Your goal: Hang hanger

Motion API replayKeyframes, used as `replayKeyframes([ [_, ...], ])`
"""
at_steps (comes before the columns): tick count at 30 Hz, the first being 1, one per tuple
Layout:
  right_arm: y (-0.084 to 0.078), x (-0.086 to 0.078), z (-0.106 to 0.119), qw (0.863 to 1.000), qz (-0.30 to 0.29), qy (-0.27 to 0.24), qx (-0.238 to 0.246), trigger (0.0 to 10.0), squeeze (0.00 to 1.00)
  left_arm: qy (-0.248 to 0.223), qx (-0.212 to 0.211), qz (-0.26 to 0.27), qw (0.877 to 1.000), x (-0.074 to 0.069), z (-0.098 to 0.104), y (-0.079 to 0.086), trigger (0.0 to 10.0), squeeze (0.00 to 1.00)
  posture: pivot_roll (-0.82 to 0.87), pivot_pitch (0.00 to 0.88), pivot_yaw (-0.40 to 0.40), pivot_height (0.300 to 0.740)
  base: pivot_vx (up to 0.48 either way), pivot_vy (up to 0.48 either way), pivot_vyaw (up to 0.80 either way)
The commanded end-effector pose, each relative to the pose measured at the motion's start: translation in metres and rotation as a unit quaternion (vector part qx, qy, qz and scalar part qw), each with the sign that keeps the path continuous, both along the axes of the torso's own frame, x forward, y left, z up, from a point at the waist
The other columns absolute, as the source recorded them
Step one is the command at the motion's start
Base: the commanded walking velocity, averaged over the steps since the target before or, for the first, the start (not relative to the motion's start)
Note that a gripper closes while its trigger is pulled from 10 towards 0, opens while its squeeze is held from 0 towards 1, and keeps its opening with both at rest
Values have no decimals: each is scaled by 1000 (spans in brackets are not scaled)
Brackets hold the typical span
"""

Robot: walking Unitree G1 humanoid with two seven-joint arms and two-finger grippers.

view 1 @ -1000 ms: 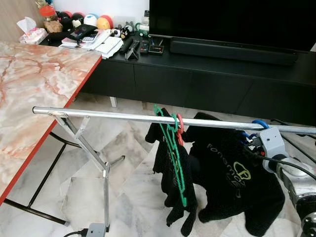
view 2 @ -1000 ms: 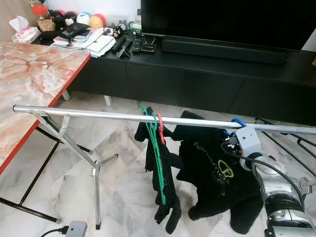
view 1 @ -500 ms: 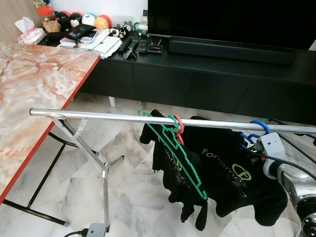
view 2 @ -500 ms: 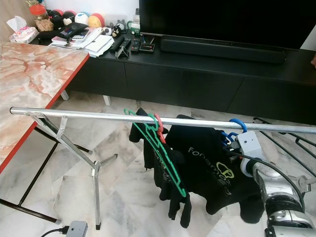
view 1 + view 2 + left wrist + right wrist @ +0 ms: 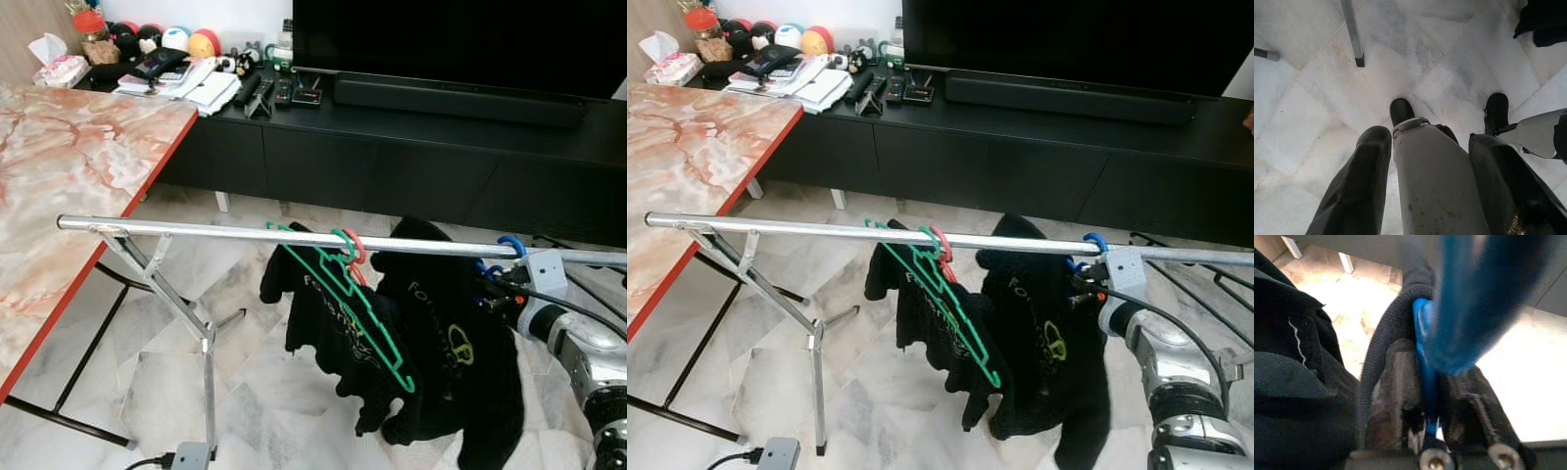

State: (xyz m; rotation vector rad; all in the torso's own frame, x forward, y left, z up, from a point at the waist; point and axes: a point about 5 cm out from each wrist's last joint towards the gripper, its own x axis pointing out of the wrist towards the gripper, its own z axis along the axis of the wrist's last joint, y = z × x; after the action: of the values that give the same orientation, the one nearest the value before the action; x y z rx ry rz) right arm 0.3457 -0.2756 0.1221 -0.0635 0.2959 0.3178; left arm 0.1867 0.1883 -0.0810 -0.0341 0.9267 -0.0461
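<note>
From the left eye view, a steel rail (image 5: 245,231) runs across the room on a folding stand, in front of a black TV cabinet (image 5: 411,147), with a marble worktop (image 5: 69,157) beside the rail's left end. Near the middle of the rail a green hanger (image 5: 355,315) and a red hook hang with a black garment. Near the rail's right end the blue hanger (image 5: 509,245) sits with its hook over the rail, carrying a black printed shirt (image 5: 446,362).

In the right eye view, the right hand (image 5: 1084,285) reaches up from the right side and stays just under the rail at the blue hanger's neck. I judge it holds there to keep the hook seated while the shirt's weight settles.

In the left wrist view, the left hand (image 5: 1430,191) hangs idle, fingers spread, pointing down at the marble floor (image 5: 1312,98).

In the right wrist view, the two fingers (image 5: 1396,391) are pinching the blue plastic, with the black collar pressed beside them.
</note>
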Motion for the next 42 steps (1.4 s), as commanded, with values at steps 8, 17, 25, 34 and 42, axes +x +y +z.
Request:
replayKeyframes([
  [8, 2, -12, -26, 999, -18, 46, -23, 0, 0, 22, -2, -6, 1000, -10, -5, 1, 10000, 0, -78, 195, -15, 740, 0, 0, 0],
  [17, 1, -14, -36, 993, -36, 76, -84, 4353, 0, 26, -1, -10, 1000, -11, -5, 1, 10000, 0, -74, 194, -15, 740, 0, 0, 0],
  [25, -1, -10, -31, 990, -74, 65, -97, 10000, 0, 27, -2, -11, 1000, -11, -5, 1, 10000, 0, -79, 193, -16, 740, 0, 0, 0],
  [34, 11, -5, -17, 987, -160, -10, -22, 10000, 0, 28, -1, -11, 1000, -12, -6, 1, 10000, 0, -82, 196, -16, 740, 0, 0, 0],
  [42, 37, -20, 0, 963, -230, -129, 56, 10000, 0, 29, 0, -11, 1000, -15, -7, 2, 10000, 0, -88, 203, -12, 740, 0, 0, 0],
])
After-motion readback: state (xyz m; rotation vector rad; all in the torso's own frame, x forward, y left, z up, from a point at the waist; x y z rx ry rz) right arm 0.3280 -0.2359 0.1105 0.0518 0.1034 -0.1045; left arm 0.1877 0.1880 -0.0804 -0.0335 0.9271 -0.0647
